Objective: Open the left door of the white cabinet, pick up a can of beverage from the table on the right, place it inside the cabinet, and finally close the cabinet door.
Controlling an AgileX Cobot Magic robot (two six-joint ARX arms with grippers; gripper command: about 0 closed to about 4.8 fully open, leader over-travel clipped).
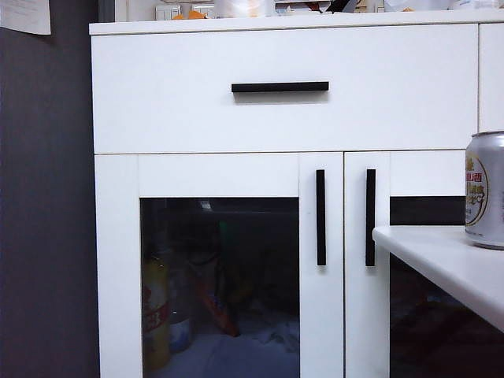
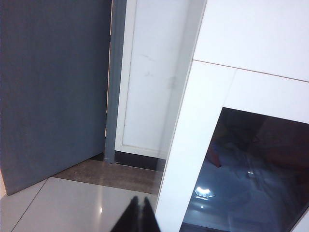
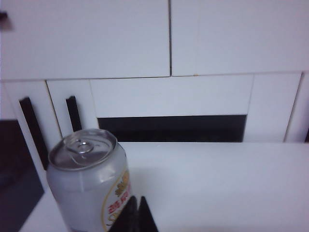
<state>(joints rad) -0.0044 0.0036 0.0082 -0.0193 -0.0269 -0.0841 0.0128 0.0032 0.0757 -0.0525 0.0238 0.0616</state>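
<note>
The white cabinet (image 1: 283, 94) fills the exterior view, and its left door (image 1: 220, 173) is closed, the vertical black handle (image 1: 320, 217) beside the matching right door's handle (image 1: 370, 217). A silver can of beverage (image 1: 484, 189) stands upright on the white table (image 1: 441, 260) at the right edge. Neither gripper shows in the exterior view. My left gripper (image 2: 140, 202) is shut and empty above the floor, near the cabinet's left corner (image 2: 193, 159). My right gripper (image 3: 136, 200) is shut and empty, just in front of the can of beverage (image 3: 87, 179), not holding it.
A drawer with a horizontal black handle (image 1: 279, 87) runs above the doors. Bottles and packets (image 1: 157, 307) show through the left door's glass. A dark grey wall panel (image 1: 47, 205) stands left of the cabinet. Clutter (image 1: 236, 9) sits on the cabinet top.
</note>
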